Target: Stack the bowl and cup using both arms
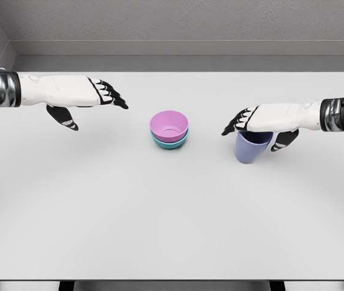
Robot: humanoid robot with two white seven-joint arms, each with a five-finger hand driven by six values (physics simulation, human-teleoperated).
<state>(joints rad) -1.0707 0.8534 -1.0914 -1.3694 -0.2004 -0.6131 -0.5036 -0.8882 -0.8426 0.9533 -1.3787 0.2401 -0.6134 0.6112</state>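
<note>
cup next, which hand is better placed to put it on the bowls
Right. The right hand sits directly over the blue cup, not yet grasping it. The left hand hangs open, left of the stacked bowls, far from the cup.

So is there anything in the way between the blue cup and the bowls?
No, nothing visible. The right hand sits over the blue cup, and only bare white table lies between it and the pink bowl nested in the teal bowl.
</note>
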